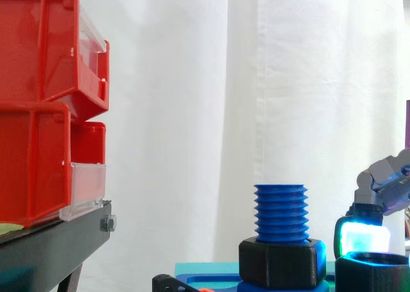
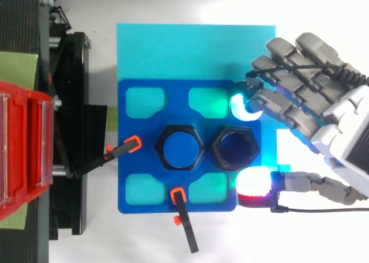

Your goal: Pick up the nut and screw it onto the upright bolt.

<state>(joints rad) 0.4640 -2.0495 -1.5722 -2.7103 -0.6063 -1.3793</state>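
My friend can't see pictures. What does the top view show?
The robot's hand reaches in from the right, its open fingers on either side of a black nut. The nut sits on a blue plate beside the blue bolt. Red bins stand at the left.

We record bright, even light: the white curtain [image 1: 256,81] nearly washed out, a soft shadow right of the black stand [image 2: 72,130], glowing pads [image 2: 242,107] tinting the blue plate [image 2: 128,162] green.
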